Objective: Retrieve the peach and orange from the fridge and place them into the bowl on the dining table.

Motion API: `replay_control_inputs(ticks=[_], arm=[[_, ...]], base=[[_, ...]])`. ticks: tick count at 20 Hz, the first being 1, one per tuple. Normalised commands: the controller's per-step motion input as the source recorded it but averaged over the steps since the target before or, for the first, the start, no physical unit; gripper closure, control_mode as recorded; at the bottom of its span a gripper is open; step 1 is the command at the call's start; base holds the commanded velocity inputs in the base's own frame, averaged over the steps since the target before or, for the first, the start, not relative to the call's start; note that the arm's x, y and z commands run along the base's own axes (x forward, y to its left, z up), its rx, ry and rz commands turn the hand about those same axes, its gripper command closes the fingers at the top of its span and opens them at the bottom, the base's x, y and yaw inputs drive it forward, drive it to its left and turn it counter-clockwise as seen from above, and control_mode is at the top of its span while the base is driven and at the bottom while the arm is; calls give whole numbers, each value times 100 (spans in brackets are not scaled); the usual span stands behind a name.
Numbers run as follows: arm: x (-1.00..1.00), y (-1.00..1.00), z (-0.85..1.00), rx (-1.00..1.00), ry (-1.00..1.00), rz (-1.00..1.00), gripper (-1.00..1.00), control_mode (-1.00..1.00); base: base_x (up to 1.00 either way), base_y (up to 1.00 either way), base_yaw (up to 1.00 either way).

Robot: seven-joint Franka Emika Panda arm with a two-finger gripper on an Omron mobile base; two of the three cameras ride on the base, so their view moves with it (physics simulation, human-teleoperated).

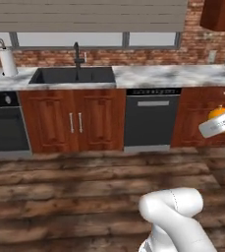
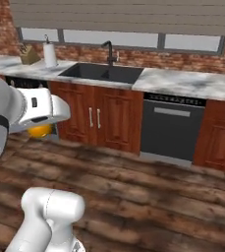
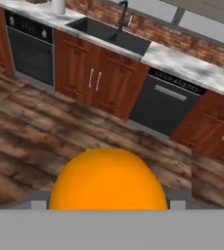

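The orange (image 3: 108,181), a bright yellow-orange ball, sits between the fingers of my gripper (image 3: 108,197), which is shut on it and holds it in the air above the wooden floor. From the left base the orange (image 1: 217,112) peeks out above the white hand (image 1: 216,124) at the right edge. From the right base the orange (image 2: 39,131) hangs under the hand (image 2: 40,109) at the left. The peach, fridge, bowl and dining table are out of view.
Ahead runs a marble wall counter (image 1: 173,75) with a black sink (image 1: 73,75) and faucet (image 1: 77,53), a dishwasher (image 1: 152,119), wood cabinets (image 1: 74,120), an oven (image 1: 3,123) and a paper towel roll (image 1: 7,61). Plank floor (image 1: 84,192) lies between.
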Motion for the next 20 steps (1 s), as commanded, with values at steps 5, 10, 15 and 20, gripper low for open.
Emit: replay_control_inputs(ticks=[5,10,15,20], arm=[[0,0,0,0,0,0,100,100],[0,0,0,0,0,0,100,100],[0,0,0,0,0,0,100,100],[0,0,0,0,0,0,100,100]], base=[[100,4,54],[96,0,74],[100,0,68],[100,0,59]])
